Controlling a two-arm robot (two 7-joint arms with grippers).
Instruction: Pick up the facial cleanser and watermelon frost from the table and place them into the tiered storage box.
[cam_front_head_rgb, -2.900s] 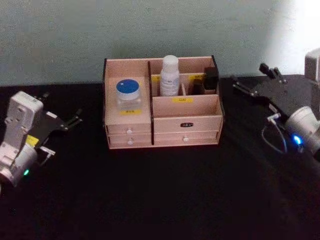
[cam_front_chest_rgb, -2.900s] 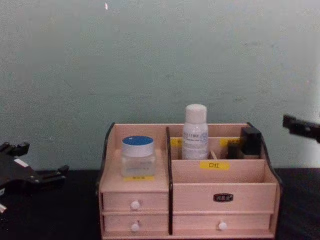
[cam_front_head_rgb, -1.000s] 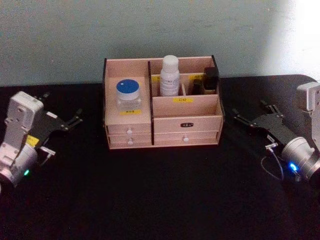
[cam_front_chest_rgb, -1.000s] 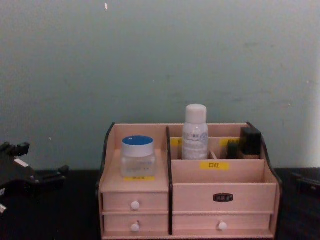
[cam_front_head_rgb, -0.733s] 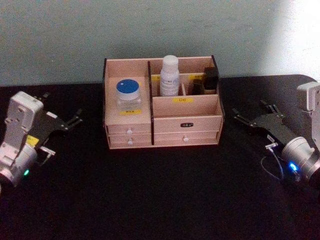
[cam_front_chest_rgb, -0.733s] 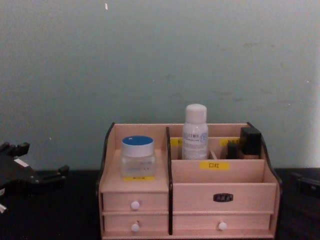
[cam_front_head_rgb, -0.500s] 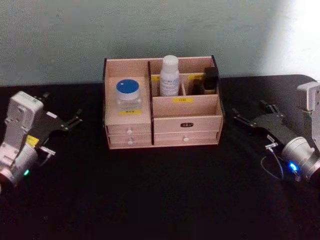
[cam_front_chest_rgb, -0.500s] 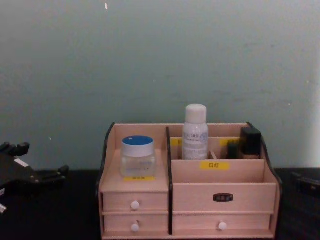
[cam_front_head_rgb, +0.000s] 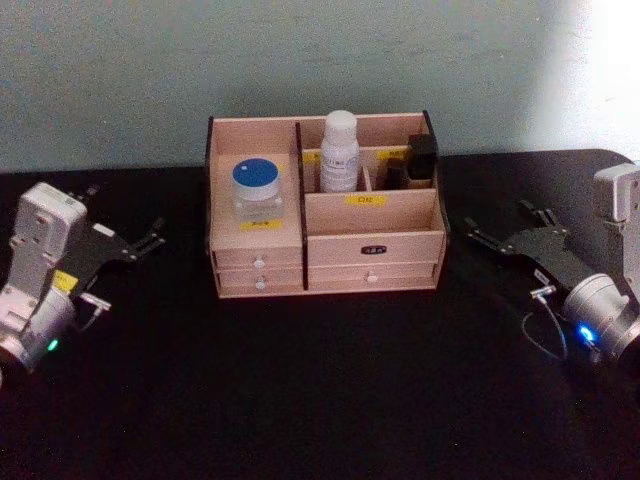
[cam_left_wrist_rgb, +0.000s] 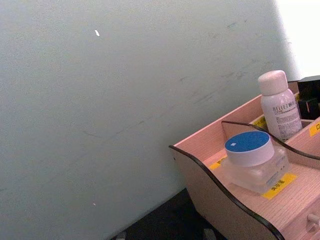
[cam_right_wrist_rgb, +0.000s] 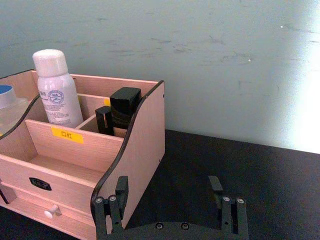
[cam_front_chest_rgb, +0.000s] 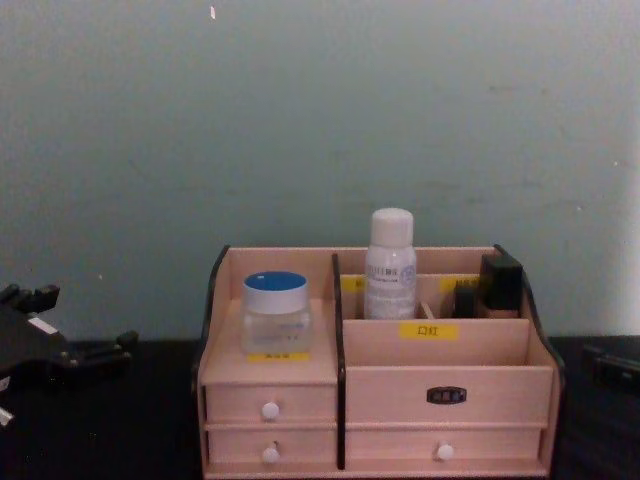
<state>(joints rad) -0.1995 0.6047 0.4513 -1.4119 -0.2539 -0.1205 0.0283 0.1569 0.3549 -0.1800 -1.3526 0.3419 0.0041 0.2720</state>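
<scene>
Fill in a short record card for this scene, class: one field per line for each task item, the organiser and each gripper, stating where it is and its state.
facial cleanser: upright, back compartment, right of divider
watermelon frost: upright, left top shelf, blue lid on
tiered storage box: mid-table, drawers shut
left gripper: open, holding nothing, left of box
right gripper: open, holding nothing, right of box

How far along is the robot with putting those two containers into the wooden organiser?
It looks finished. The white bottle stands upright in a rear compartment of the wooden organiser, and the blue-lidded jar sits on its left shelf. Nothing is in hand: the left gripper and right gripper rest open and empty on either side. Nothing seems left to place.
</scene>
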